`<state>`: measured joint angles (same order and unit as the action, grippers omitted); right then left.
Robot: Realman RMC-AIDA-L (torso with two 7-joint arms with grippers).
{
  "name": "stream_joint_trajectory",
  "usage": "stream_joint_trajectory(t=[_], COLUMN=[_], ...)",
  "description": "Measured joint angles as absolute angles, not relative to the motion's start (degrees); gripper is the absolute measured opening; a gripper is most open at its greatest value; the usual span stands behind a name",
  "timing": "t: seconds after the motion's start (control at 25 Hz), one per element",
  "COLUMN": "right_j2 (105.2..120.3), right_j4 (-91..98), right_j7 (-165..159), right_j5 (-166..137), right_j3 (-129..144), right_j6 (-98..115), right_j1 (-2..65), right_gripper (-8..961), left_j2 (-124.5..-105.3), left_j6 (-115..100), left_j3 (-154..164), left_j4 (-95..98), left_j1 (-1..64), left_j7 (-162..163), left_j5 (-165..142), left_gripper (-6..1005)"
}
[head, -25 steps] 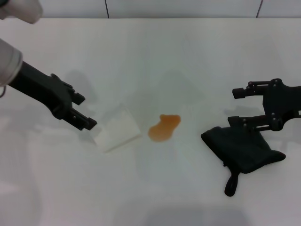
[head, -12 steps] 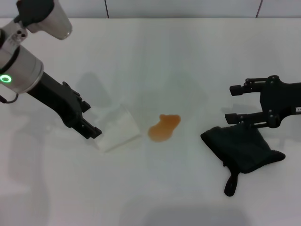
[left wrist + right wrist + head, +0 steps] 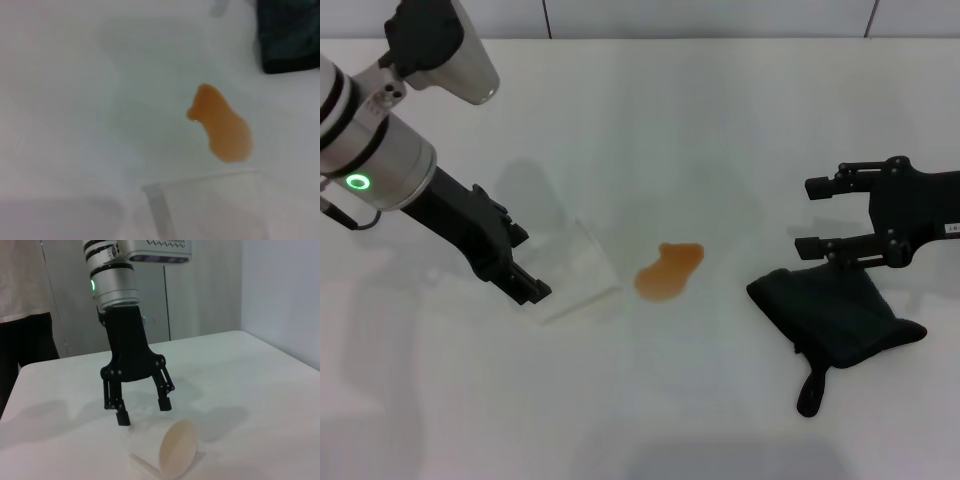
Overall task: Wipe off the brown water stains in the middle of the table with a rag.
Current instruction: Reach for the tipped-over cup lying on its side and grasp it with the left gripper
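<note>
The brown water stains (image 3: 669, 271) are one small orange-brown blotch in the middle of the white table (image 3: 720, 110); the blotch also shows in the left wrist view (image 3: 223, 126). The black rag (image 3: 836, 313) lies flat to the right of the stain, its loop tail toward the front; a corner of the rag shows in the left wrist view (image 3: 289, 36). My right gripper (image 3: 810, 217) is open and empty, just behind the rag's far edge. My left gripper (image 3: 528, 265) is open at the left of the stain, also seen in the right wrist view (image 3: 144, 411).
A white paper cup (image 3: 572, 278) lies on its side just left of the stain, its mouth toward the right arm (image 3: 176, 449). My left gripper's open fingers hang right at the cup's closed end. The cup's rim shows in the left wrist view (image 3: 210, 200).
My left arm has swung in and lowered toward the cup's left end. My right gripper has barely moved. Stain, rag and cup have not moved.
</note>
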<state>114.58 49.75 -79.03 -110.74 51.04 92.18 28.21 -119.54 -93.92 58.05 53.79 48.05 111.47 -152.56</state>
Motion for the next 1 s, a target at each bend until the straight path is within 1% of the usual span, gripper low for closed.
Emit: stream_joint_trajectory(t=[0.44,1.0], right_j2=[114.7,114.84], right_j4=[49.67,49.08], right_j7=[-78.99,-78.92], right_j5=[-110.74,-110.74], right_j3=[51.15,51.15], right_j6=[91.94,91.3], right_j1=[28.4,28.57], right_gripper=[766,765], left_j2=[-119.62,-119.47], left_j6=[-88.16,-85.72], left_j3=[63.94,70.5], left_j4=[50.9,51.53], left_j1=[46.71,46.71], left_j7=[111.91,110.37], left_j5=[-149.4,-147.56], left_gripper=[840,815])
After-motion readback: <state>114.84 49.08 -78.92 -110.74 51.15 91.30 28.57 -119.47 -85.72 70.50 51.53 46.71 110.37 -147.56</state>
